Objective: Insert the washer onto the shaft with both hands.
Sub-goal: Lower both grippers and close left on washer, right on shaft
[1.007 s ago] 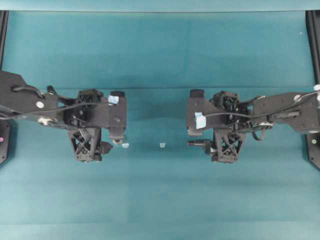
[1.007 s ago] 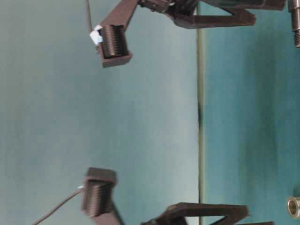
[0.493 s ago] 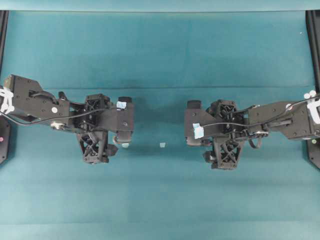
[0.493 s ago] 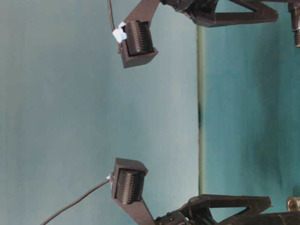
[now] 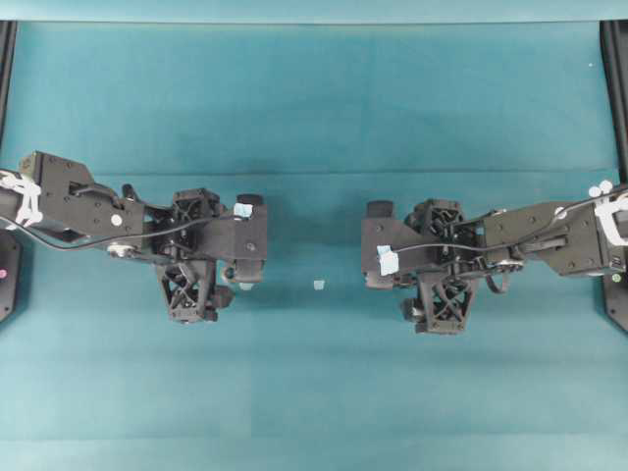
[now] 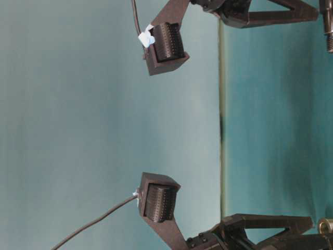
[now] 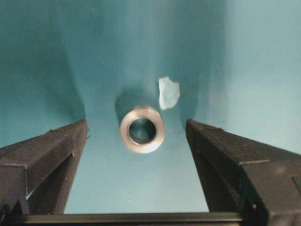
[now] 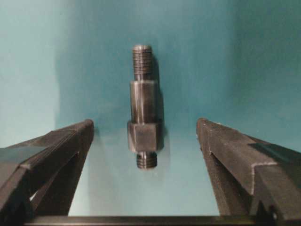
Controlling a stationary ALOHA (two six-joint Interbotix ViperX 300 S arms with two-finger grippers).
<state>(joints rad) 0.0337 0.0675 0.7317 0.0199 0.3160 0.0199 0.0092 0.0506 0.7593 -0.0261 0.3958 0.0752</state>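
The washer (image 7: 142,129), a silvery ring with a dark hole, lies flat on the teal cloth between the open jaws of my left gripper (image 7: 136,125), touching neither finger. The shaft (image 8: 144,106), dark grey and stepped with threaded ends, lies on the cloth between the open jaws of my right gripper (image 8: 145,123), also untouched. In the overhead view the left gripper (image 5: 228,283) and right gripper (image 5: 388,280) hang over the parts and partly hide them. The table-level view shows the washer's edge (image 6: 326,226) and the shaft's end (image 6: 329,26).
A small pale scrap (image 7: 168,92) lies just beyond the washer. Another pale scrap (image 5: 319,285) lies on the cloth midway between the two grippers. Black frame rails (image 5: 615,147) stand at the left and right edges.
Both grippers have come down over their parts and shifted slightly toward the middle. The shaft and washer, visible from overhead a second ago, are now partly covered by the grippers.
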